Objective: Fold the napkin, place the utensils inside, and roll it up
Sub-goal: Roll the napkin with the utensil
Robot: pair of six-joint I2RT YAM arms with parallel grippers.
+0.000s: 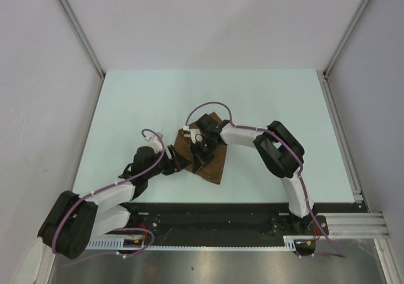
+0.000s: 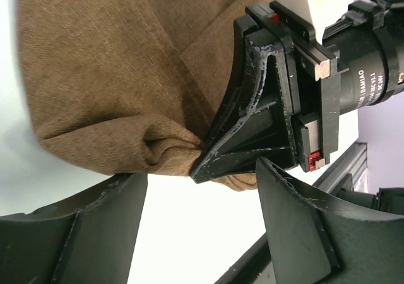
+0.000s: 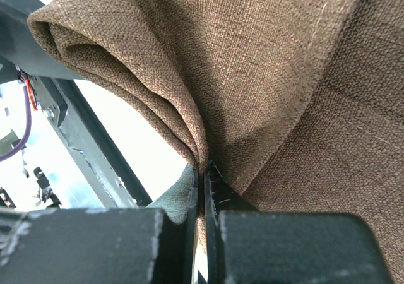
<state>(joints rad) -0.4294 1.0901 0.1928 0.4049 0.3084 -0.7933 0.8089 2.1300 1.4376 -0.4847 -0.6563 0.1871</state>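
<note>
— Where is the napkin?
— The napkin (image 1: 215,164) lies on the pale table (image 1: 271,101), a little below the centre of the top view and toward the table's bottom edge.
— Has the right gripper got it?
— Yes. The right gripper (image 3: 202,173) has its jaws pressed together on a bunched fold of the cloth. In its wrist view the brown weave fills the top and right of the frame and runs down into the pinch at lower centre.
— And the left one?
— The left gripper (image 2: 201,186) is spread wide, with nothing between its fingers (image 2: 82,230). In its view the cloth fills the upper left. The pinched fold sits at mid-frame, just above the gap between those fingers, and the other gripper's black finger comes in from the right to meet it.
</note>
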